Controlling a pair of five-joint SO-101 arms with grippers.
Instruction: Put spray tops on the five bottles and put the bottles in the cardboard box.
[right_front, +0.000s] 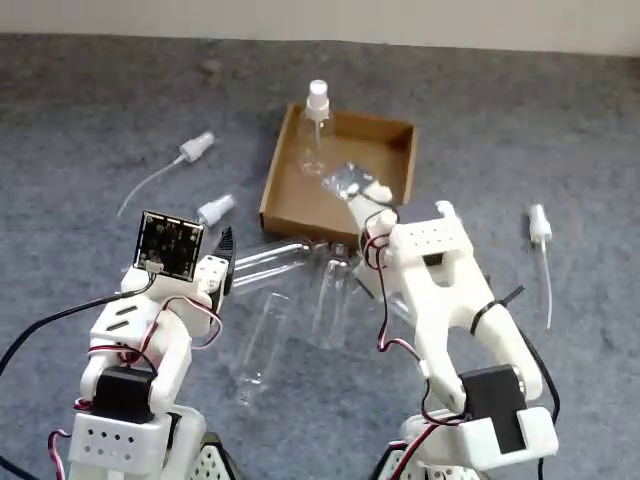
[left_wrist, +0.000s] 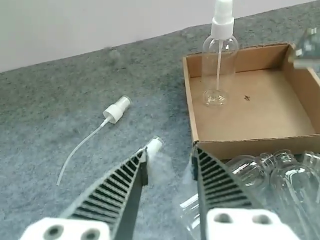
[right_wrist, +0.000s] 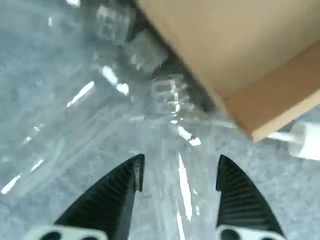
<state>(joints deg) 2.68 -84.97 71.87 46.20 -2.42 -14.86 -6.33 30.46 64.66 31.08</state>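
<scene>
Gaping above the table, the left gripper is released, a spray top just beside one tip; the right gripper is closed on a lying bottle. At 12 o'clock from the arms sits the cardboard box, a capped bottle upright inside; a second top lies at 10 o'clock, a third top at 3 o'clock

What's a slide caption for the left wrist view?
Open left gripper by a loose spray top; one capped bottle stands in the cardboard box, uncapped bottles lie beside it.
</scene>
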